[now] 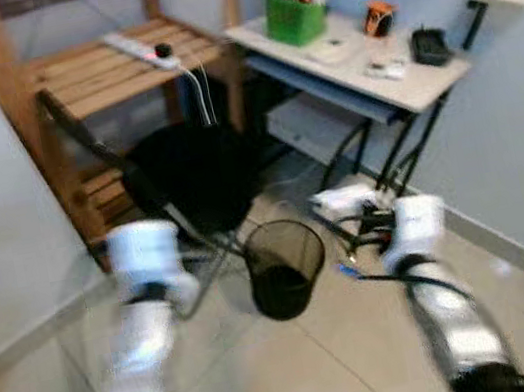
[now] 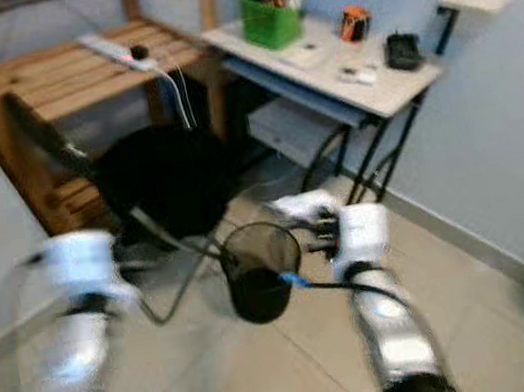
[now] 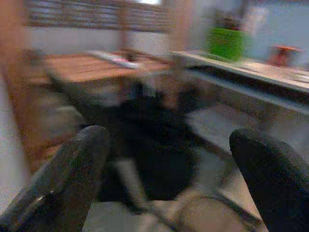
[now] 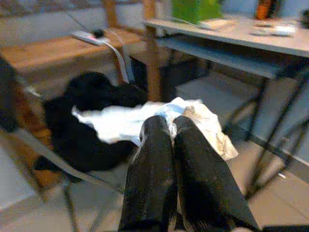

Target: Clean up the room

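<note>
Left eye view, blurred: both silver arms reach forward over the tiled floor (image 1: 303, 371), with a black mesh wastebasket (image 1: 286, 266) standing on the tiles between them, nearer the right arm. Right gripper (image 1: 336, 203) sits just beside the basket's rim at its far right side, with a white crumpled paper (image 1: 346, 197) at its tip; finger detail is too smeared to read in this view. Left gripper (image 1: 190, 292) hangs near the legs of a black folding chair (image 1: 192, 173), touching nothing I can make out. Behind stand a wooden shelf (image 1: 107, 66) carrying a white power strip (image 1: 143, 50) and a small desk (image 1: 360, 62) with a green pen holder (image 1: 295, 18), an orange item and a dark item; desk legs and a wall close off the right, another wall the left, leaving open floor only in the near middle. Right eye view gives the same scene shifted, showing the basket rim meeting a chair leg in view. Left wrist view, heavily blurred: two black fingers (image 3: 72, 179) spread wide apart with nothing between them, chair and shelf beyond. Right wrist view, sharper: black fingers (image 4: 154, 174) pressed together, pinching the white paper, which fans out past the tips in front of the chair and desk legs.
</note>
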